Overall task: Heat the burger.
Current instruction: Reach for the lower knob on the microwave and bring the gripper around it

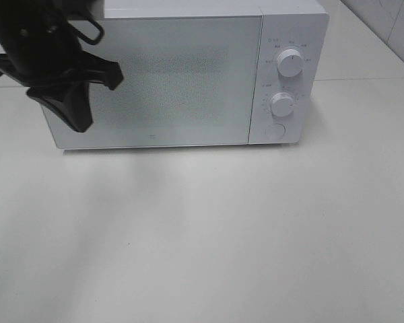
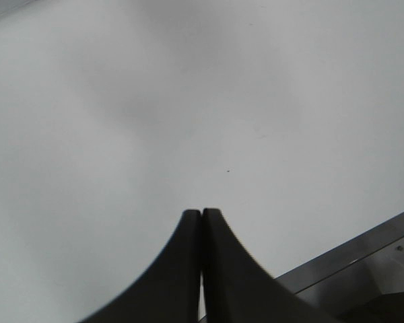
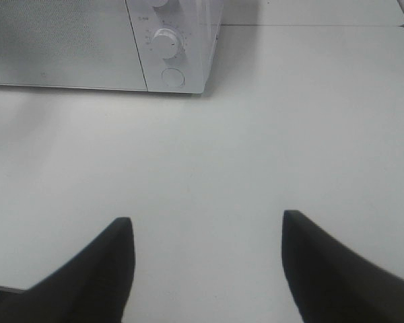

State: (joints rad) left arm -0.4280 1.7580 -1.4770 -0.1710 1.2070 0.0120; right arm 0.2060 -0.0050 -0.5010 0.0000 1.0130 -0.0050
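Observation:
The burger is out of view in every frame. A white microwave (image 1: pixel 182 74) stands at the back of the table with its frosted door shut; its front right corner also shows in the right wrist view (image 3: pixel 87 47). My left gripper (image 1: pixel 79 121) hangs in front of the microwave's left edge, its black fingers pressed together with nothing between them (image 2: pixel 201 212). My right gripper (image 3: pixel 207 219) is open and empty above bare tabletop, in front of and to the right of the microwave; the exterior view does not show it.
The microwave's right panel carries two white knobs (image 1: pixel 291 64) (image 1: pixel 281 104) and a round button (image 1: pixel 276 131). The pale table (image 1: pixel 209 235) stretches in front. A metal edge (image 2: pixel 363 256) shows beside the left gripper in its wrist view.

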